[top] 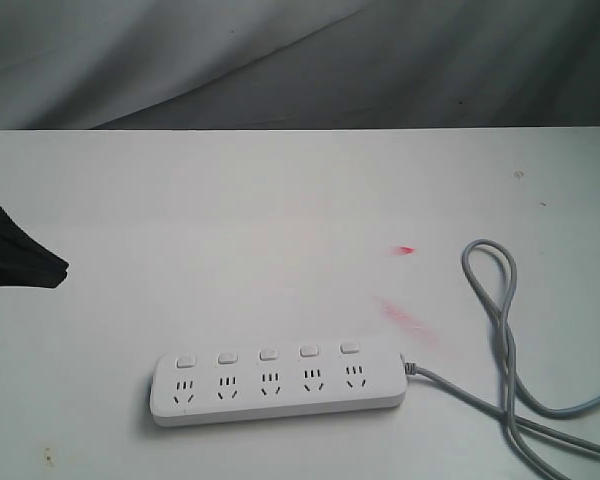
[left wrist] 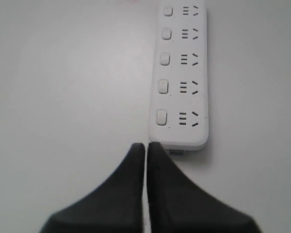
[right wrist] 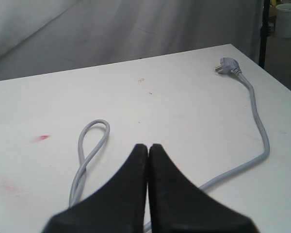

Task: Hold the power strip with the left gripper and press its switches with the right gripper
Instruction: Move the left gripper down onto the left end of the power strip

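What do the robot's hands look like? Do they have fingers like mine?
Not like yours. The left gripper has just two fingers. They are plain matte black, wide at the base and curving to thin rounded tips, like wedges. The right gripper looks the same. I see no writing on them.

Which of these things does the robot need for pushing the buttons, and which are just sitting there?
For the job:
- power strip
- its five switches
- left gripper, shut
- right gripper, shut

Just lying about:
- red smudges on the table
- white bucket beyond the table
- grey cloth behind
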Tool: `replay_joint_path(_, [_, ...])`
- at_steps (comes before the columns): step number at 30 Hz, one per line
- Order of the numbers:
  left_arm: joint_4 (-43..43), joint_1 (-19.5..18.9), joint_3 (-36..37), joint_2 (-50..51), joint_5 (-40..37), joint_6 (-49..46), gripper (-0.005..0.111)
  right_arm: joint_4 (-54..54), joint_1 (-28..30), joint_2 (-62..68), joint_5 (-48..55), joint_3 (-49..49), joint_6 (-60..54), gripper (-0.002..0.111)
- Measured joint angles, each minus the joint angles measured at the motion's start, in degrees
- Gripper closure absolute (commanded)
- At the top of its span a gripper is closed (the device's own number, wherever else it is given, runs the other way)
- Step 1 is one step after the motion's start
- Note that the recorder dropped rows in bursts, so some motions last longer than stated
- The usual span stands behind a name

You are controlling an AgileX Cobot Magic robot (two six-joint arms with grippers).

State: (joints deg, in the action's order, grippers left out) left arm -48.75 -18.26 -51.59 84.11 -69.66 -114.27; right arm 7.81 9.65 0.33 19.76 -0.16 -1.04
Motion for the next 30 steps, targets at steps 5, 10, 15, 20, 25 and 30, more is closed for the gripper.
replay_joint_path(5, [3.99,0.50,0.00,2.86,0.00,-3.47,0.036,0.00,0.00,0.00,0.00,0.00,0.00,0.108])
replay_joint_path(10, [4.45,1.96,0.00,4.90,0.00,-5.03,0.004,0.00,0.00,0.00,0.00,0.00,0.00,0.108])
replay_joint_path(15, [3.20,5.00,-0.04,7.67,0.10,-5.17,0.005,0.00,0.00,0.00,0.00,0.00,0.00,0.108])
replay_joint_path(20, [2.63,9.94,-0.04,10.99,0.10,-5.17,0.005,0.00,0.00,0.00,0.00,0.00,0.00,0.108])
replay_joint_path(25, [0.15,14.45,-0.13,15.09,2.86,-5.17,0.005,0.00,0.00,0.00,0.00,0.00,0.00,0.108])
replay_joint_path(30, [-1.70,17.70,-0.13,18.95,6.82,-5.21,0.005,0.00,0.00,0.00,0.00,0.00,0.00,0.108])
